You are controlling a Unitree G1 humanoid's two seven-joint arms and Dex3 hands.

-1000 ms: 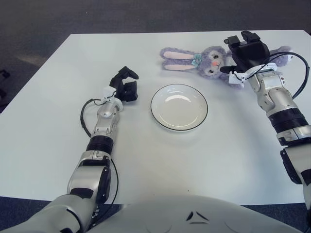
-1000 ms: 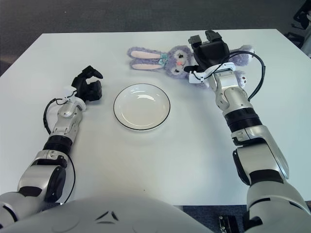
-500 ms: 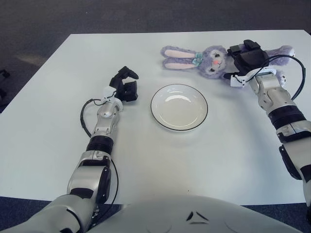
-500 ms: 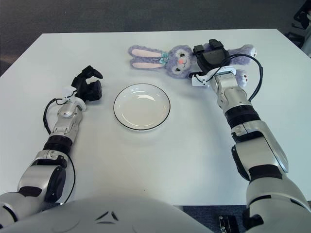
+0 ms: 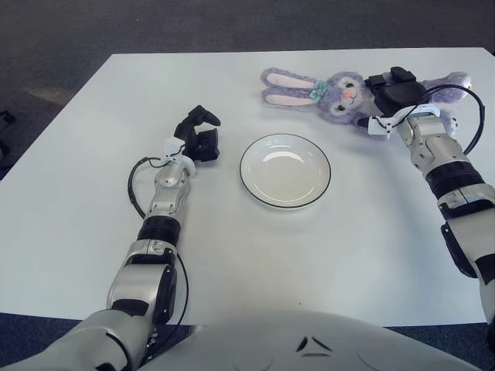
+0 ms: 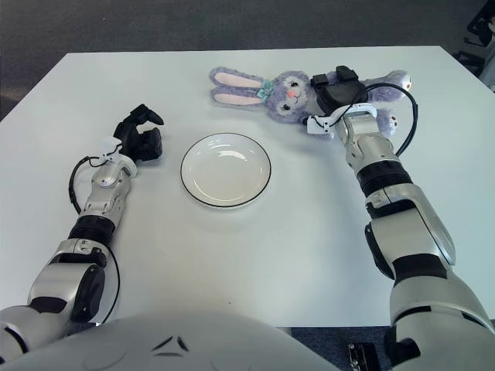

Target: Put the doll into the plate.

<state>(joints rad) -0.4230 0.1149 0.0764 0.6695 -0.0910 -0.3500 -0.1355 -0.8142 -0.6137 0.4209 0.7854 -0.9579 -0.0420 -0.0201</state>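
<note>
The doll (image 5: 343, 96), a purple plush bunny with long pink-lined ears, lies on its back near the table's far edge, ears pointing left. My right hand (image 5: 393, 96) is down on its body just right of the head, its black fingers curled around the torso. The doll's legs stick out past the hand to the right. The plate (image 5: 285, 170), white with a dark rim and nothing in it, sits in the middle, in front and to the left of the doll. My left hand (image 5: 199, 137) shows left of the plate, fingers curled, holding nothing.
The white table (image 5: 348, 255) reaches out to all sides; its far edge runs just behind the doll. A black cable (image 5: 478, 108) loops off my right wrist beside the doll's legs. Dark floor lies beyond the table.
My right hand has come down from above the doll onto its body and closed around it. The doll has shifted slightly to the right. The left arm has not moved.
</note>
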